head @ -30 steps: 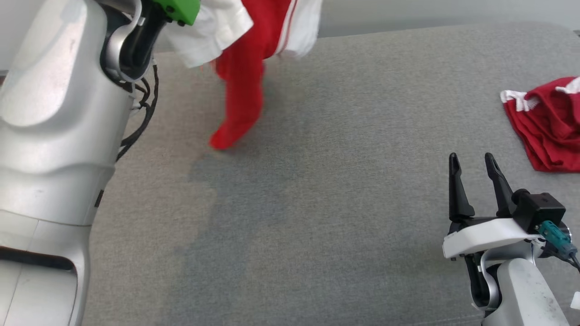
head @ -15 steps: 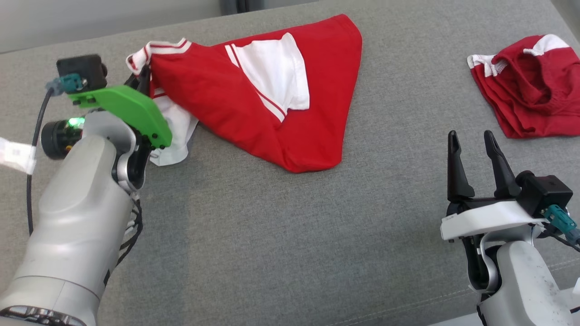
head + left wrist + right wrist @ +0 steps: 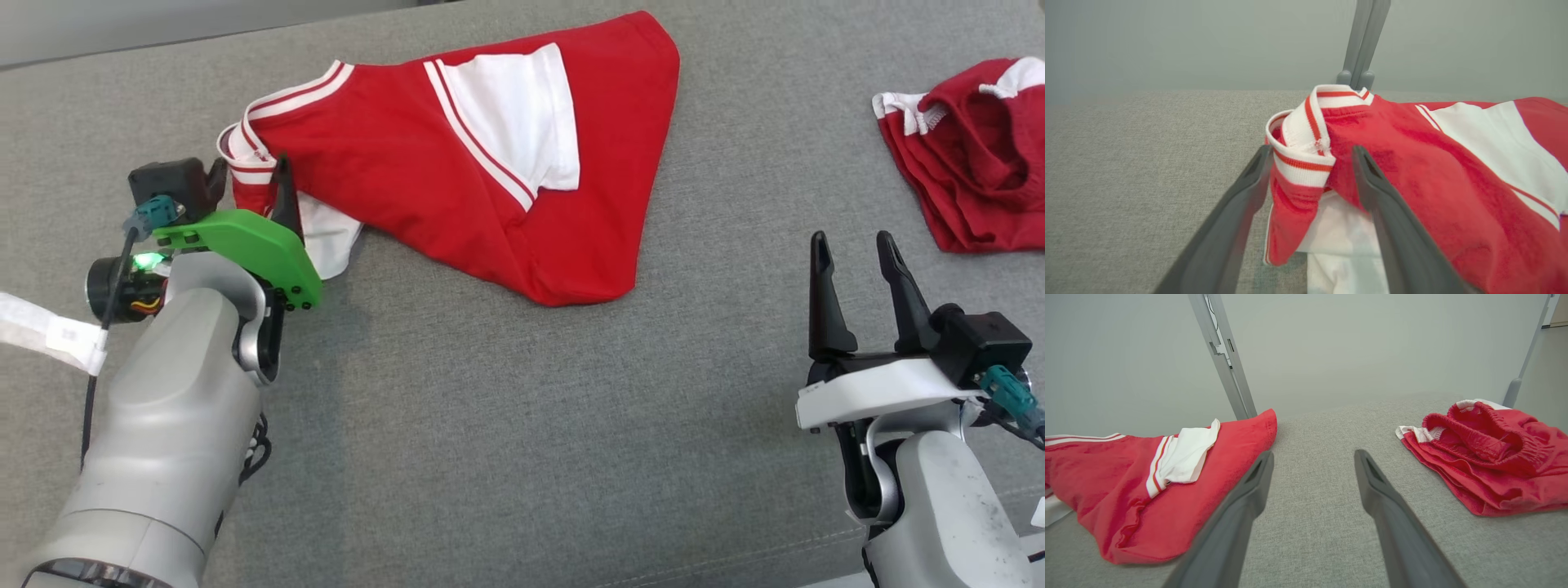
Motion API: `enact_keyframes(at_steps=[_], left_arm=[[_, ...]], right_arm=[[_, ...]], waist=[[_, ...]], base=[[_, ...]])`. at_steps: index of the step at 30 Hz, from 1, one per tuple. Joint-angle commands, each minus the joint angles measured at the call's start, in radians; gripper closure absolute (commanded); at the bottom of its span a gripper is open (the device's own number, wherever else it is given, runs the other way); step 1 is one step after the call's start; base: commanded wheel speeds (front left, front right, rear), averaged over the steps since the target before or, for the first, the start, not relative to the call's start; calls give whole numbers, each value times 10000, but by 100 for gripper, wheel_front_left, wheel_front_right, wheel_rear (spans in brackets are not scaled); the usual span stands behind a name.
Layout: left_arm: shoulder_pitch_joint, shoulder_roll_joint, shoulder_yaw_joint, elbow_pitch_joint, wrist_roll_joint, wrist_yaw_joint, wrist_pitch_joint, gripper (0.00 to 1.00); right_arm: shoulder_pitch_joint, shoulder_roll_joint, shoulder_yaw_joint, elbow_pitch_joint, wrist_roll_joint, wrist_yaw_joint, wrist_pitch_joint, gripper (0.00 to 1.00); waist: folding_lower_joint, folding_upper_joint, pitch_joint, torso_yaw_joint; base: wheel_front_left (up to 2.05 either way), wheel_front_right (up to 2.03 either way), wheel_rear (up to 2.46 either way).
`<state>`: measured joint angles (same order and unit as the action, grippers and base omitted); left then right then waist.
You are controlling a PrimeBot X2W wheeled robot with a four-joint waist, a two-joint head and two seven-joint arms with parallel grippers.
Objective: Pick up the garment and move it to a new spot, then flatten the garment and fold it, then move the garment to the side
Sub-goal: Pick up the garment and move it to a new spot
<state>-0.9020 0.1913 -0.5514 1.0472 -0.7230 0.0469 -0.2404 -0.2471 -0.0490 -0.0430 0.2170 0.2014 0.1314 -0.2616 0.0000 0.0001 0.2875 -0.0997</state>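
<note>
As the left pincer (image 3: 249,184) stands open, the garment (image 3: 384,163) lies crumpled.

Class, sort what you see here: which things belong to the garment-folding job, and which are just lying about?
In the job:
red-and-white shirt
left gripper, open astride the collar
right gripper, open above the grey surface

Lying about:
bunched red garment at the far right

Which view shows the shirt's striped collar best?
Left wrist view: the collar sits close up inside the open left gripper. Head view shows it small beside that gripper; right wrist view catches a striped edge at far left.
</note>
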Motion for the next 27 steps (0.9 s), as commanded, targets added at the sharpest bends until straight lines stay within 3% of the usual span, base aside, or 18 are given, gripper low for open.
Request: enact_keyframes(at_steps=[1,4,12,17,27], left_arm=[[127,-29,-31,-119,210,-98,-139,0],[512,-127,10,-485,371,-207,-251,0],[2717,-2,830,-3456,1870,374,-235,0],[4625,-301,1423,-5078,2792,744,-236,0],[7351,-825,2596,-6972,3707,978,-237,0]], right_arm=[[117,-28,-16,39,-71,-14,-47,0],[196,-28,-103,107,-144,-14,-47,0],[628,-28,-227,149,-446,-14,-46,0],[1191,-28,-264,234,-418,-14,-46,0],[1943,-30,514,189,-247,-14,-42,0]], waist=[[0,-1,-330,267],[0,-1,-673,462],[0,-1,-1649,901],[0,-1,-2147,1184],[0,-1,-2557,1230]], base=[[0,0,0],[0,0,0],[0,0,0],[0,0,0],[0,0,0]])
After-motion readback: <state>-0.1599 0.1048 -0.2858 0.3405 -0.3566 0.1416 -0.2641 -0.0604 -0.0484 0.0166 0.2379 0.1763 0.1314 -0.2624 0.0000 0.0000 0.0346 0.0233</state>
